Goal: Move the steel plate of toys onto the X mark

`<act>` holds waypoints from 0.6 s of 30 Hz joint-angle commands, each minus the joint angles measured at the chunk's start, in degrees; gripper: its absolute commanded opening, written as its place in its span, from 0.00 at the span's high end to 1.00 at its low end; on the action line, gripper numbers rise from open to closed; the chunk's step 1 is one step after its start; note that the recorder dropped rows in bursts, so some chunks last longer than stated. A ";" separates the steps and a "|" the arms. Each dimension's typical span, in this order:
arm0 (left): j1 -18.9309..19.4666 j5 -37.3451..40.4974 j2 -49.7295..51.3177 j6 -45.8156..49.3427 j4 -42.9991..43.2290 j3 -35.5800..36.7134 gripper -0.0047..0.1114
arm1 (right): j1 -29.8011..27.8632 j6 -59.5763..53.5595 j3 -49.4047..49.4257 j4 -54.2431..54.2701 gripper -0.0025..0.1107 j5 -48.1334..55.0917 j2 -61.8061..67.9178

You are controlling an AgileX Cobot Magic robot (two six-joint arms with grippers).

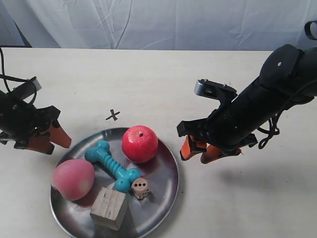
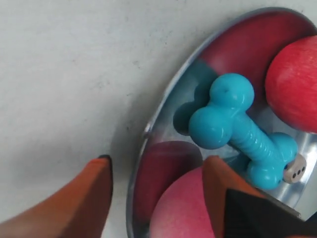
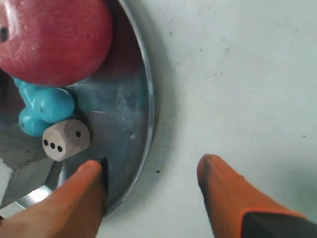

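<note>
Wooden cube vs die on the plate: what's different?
The wooden cube is far larger than the die. The cube's faces are plain, grained wood; the die carries black pips. The cube sits near the rim of the steel plate, the die beside the teal bone. Both are pale blocks on the plate.

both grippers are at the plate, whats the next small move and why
Probably move both in and down to the rim of the steel plate: the left gripper and right gripper each stand open above and just outside opposite edges, and the X mark lies uncovered.
</note>
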 commanded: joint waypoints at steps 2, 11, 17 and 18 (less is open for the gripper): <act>-2.01 -0.03 1.80 0.65 -0.64 0.15 0.50 | -0.09 -2.27 0.29 1.98 0.49 -0.23 1.41; -2.32 0.22 3.21 0.65 -0.37 0.15 0.52 | 2.18 -2.26 0.29 1.24 0.49 -0.28 1.78; -2.74 0.57 3.34 0.65 -0.37 0.15 0.55 | 3.22 -2.26 0.29 0.91 0.49 -0.69 1.82; -3.01 0.57 3.45 0.65 -0.17 0.15 0.55 | 3.22 -2.26 0.29 0.91 0.49 -0.69 1.82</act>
